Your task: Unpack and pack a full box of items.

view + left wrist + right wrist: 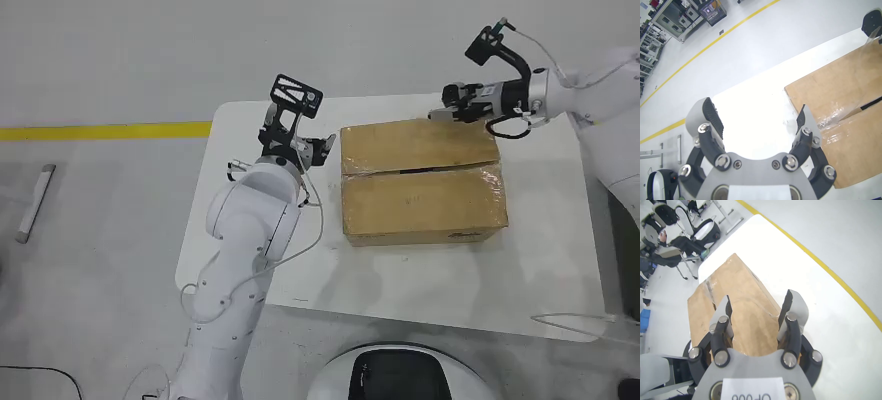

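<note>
1. Box sits closed in the middle of the table, long side across. Its two top flaps meet at a seam running lengthwise.
2. Material is cardboard, so likely stiff at edges and corners, while the flaps probably bend if pulled mid-span. The task calls it full, so I judge it heavy and not something to lift by a flap or with one arm.
3. Clear tape lies crinkled at the seam end. It is glossy and probably slick under rubber pads. The seam shows a dark slit, so the flaps look free along the middle.
4. Best hold, as a judgement, is a flap's free edge at the seam, near one end, pinching the card's thickness. To shift the whole box, push low on a side wall.
5. Left gripper has its jaws wide and empty. It is over the table, just beside the box end nearest that arm.
6. Right gripper has its jaws apart and empty. It is over the far flap at the opposite end. I cannot tell whether it touches the card.
</note>
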### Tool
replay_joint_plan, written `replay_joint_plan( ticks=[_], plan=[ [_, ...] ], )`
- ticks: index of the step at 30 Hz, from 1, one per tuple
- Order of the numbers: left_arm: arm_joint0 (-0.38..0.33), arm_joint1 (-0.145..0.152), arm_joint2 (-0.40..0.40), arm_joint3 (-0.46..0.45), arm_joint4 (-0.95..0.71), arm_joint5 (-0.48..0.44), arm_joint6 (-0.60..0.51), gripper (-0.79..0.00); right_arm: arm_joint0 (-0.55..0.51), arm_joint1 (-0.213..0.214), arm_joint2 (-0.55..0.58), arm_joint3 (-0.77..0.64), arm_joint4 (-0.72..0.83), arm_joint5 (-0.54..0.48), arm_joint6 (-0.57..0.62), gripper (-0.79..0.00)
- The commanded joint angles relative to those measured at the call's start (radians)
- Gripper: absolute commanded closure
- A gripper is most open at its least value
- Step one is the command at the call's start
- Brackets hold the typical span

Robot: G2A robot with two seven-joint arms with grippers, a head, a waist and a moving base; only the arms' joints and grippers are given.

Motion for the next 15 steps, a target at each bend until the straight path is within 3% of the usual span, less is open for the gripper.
replay_joint_plan(
  ticks=[1, 3, 4, 5, 6, 15],
  plan=[
    [-0.001, -0.001, 0.0, 0.004, 0.001, -0.003, 0.003, -0.785, 0.009, -0.002, -0.03, 0.016, -0.029, -0.025, -0.027, -0.385],
    [-0.003, -0.002, -0.001, 0.007, 0.002, -0.004, 0.005, -0.785, 0.019, -0.005, -0.059, 0.027, -0.06, -0.051, -0.053, -0.314],
    [-0.004, -0.002, -0.001, 0.008, 0.003, -0.006, 0.005, -0.785, 0.025, -0.006, -0.069, 0.034, -0.073, -0.063, -0.065, -0.24],
    [-0.004, -0.002, -0.001, 0.009, 0.004, -0.007, 0.006, -0.785, 0.03, -0.007, -0.074, 0.043, -0.074, -0.074, -0.077, -0.065],
    [-0.005, -0.003, -0.001, 0.01, 0.004, -0.007, 0.006, -0.785, 0.034, -0.008, -0.076, 0.051, -0.065, -0.084, -0.086, 0.0],
    [-0.006, -0.007, 0.005, 0.013, -0.009, -0.021, 0.005, -0.785, 0.044, 0.015, -0.062, 0.033, -0.104, -0.133, -0.135, 0.0]
  ],
)
